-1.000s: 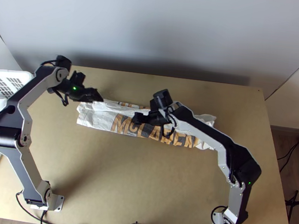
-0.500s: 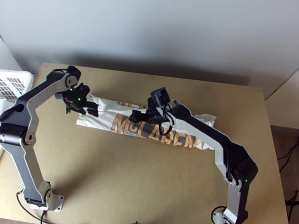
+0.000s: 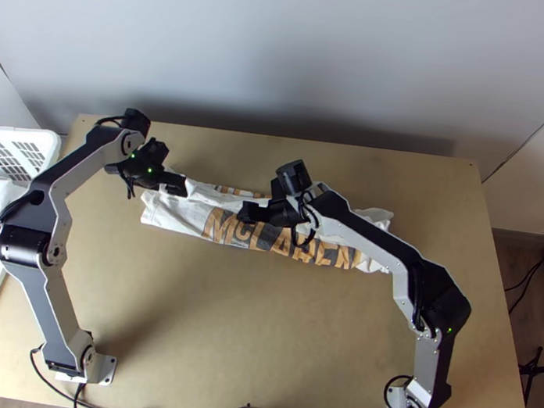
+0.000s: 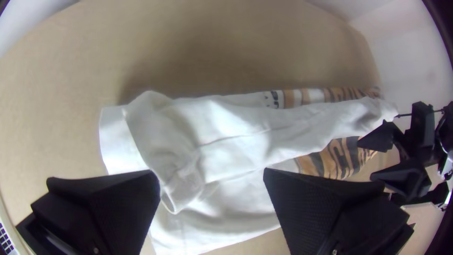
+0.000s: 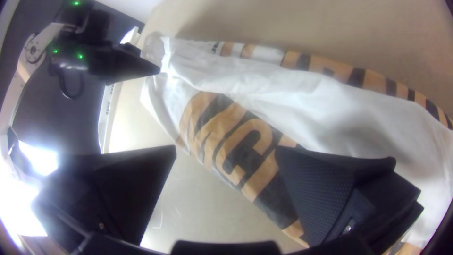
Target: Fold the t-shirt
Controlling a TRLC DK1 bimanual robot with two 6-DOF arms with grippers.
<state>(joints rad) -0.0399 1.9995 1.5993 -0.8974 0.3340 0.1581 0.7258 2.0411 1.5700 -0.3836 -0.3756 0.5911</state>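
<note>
Before us, white cloth t-shirt with orange-and-black lettering [image 5: 292,89], black right gripper [image 3: 258,198], fingers [image 5: 325,193] apart, black left gripper [image 3: 174,168] at one end.

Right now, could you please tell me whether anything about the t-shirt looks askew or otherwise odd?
Slightly: the t-shirt lies in a long, narrow strip, but its end toward the top view's right looks bunched and uneven, and near the other end its upper white layer is wrinkled and crooked. I see no spill.
</note>
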